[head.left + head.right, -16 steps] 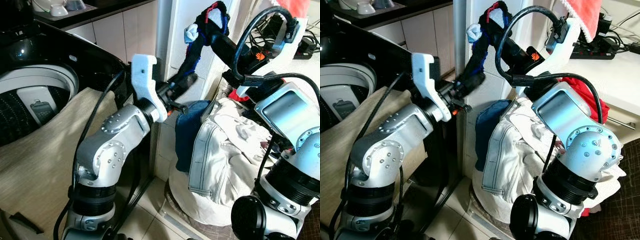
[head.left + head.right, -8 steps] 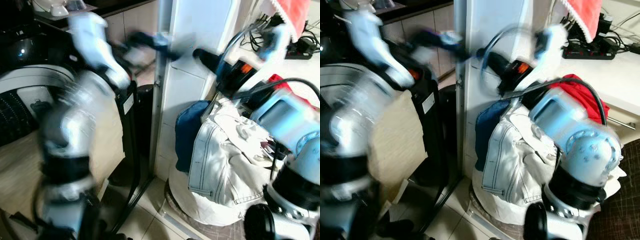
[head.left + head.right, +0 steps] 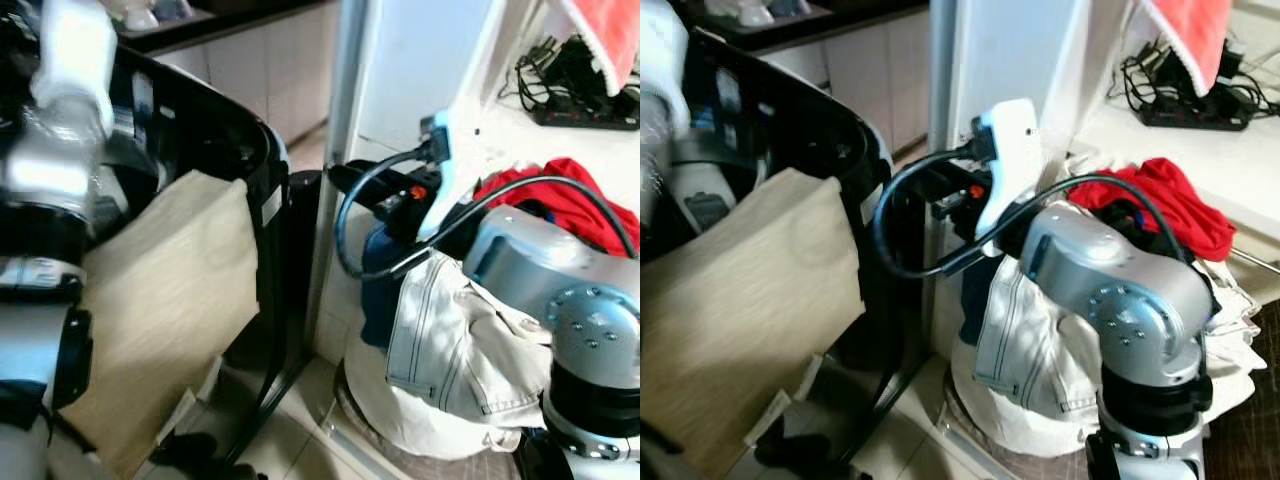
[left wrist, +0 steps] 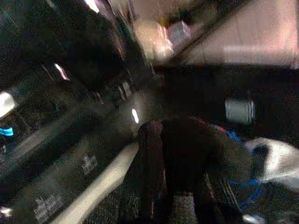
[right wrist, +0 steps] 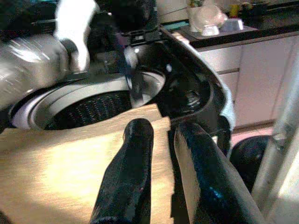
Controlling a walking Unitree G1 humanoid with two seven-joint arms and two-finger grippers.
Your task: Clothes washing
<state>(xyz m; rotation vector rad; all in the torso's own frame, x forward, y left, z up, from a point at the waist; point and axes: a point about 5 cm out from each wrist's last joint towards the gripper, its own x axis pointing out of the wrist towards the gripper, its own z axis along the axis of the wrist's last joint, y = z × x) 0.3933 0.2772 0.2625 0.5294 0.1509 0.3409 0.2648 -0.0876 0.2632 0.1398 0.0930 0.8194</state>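
A black top-loading washing machine [image 3: 215, 130] stands at the left, its drum [image 5: 88, 105] open. My left arm [image 3: 55, 150], blurred, reaches over it. The left gripper [image 5: 120, 38] is shut on a dark garment [image 5: 135, 79] with blue and white trim, which hangs above the drum. The left wrist view shows that same dark garment [image 4: 187, 149] between the fingers. My right gripper [image 3: 340, 177] points left beside the white cabinet, above the laundry pile. Its two fingers [image 5: 133, 168] stand slightly apart and hold nothing. The pile holds a white denim piece [image 3: 440, 330], a blue garment [image 3: 378, 262] and a red one [image 3: 560, 195].
A beige cloth [image 3: 160, 290] drapes over the washer's front. A white cabinet [image 3: 420, 60] rises between washer and pile, with a small black bin [image 3: 300, 190] at its foot. A power strip [image 3: 590, 112] sits on the counter at the right, and a pink towel hangs above it.
The left arm has swung left with the dark garment, from beside the right gripper to over the drum. The right gripper has let go of it and dropped lower. The camera has shifted.
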